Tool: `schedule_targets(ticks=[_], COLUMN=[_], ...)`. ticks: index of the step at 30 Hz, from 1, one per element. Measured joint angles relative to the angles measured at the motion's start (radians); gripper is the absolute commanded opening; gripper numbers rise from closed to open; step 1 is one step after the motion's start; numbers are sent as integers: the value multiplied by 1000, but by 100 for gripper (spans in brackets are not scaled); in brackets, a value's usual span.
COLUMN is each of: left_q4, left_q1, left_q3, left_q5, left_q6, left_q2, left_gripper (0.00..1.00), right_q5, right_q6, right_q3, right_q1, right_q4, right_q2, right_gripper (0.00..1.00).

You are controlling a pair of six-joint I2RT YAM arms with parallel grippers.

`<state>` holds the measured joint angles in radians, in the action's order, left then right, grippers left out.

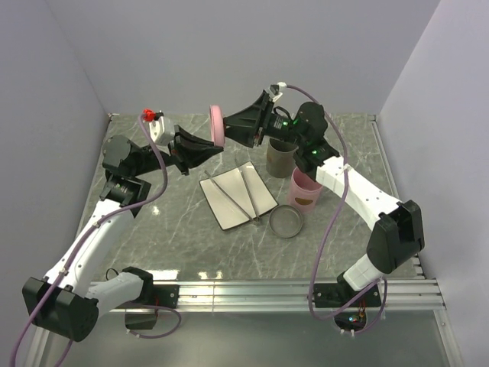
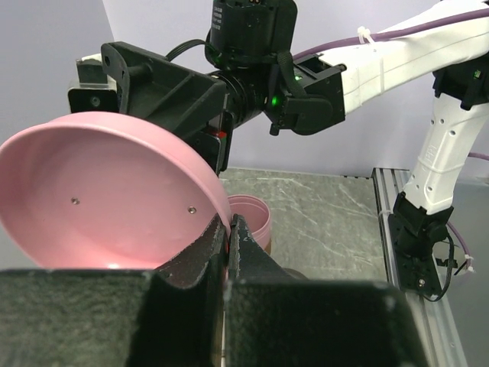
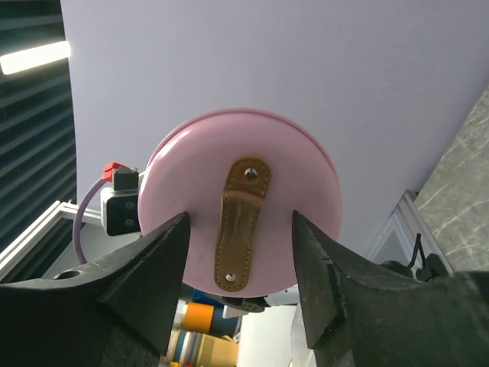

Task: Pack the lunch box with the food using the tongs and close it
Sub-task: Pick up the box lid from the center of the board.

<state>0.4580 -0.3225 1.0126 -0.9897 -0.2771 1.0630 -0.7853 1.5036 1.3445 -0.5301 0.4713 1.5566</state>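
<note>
1. Left claw, pinched shut on the lower rim of the pink lid, lid raised on edge in mid-air above the far middle of the tabletop.
2. Right claw, reaching in from the right, jaws standing apart on either side of the brown strap fixed to the lid's outer face, no finger clearly touching lid or strap.
3. Pink lunch box, uncovered and upright on the right of the tabletop, just beside a dark cylindrical pot standing farther back.
4. Tongs, thin and silver, lying flat on a white rectangular tray at the centre, apart from both claws.
5. Grey round dish, just near and right of the tray.
</note>
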Motion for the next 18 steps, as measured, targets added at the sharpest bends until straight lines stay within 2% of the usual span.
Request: schedule_targets(ticks=[2, 5, 6, 11, 14, 18], left_q4=[-9, -15, -18, -26, -31, -37], left_q1=[-1, -2, -2, -6, -6, -7], left_q3=[5, 9, 10, 20, 20, 21], left_q5=[0, -1, -1, 1, 1, 3], left_q6=[5, 11, 14, 31, 42, 56], left_q2=[3, 4, 4, 6, 6, 6], left_gripper=[2, 2, 2, 2, 4, 17], right_q5=[0, 1, 2, 6, 5, 0], right_q6=[4, 10, 13, 26, 24, 24], right_q3=[0, 0, 0, -2, -4, -5], right_q1=[-7, -11, -12, -11, -10, -4], right_q4=[4, 12, 18, 41, 47, 50], right_q2=[0, 0, 0, 0, 0, 0], right_gripper=[57, 41, 32, 17, 3, 0])
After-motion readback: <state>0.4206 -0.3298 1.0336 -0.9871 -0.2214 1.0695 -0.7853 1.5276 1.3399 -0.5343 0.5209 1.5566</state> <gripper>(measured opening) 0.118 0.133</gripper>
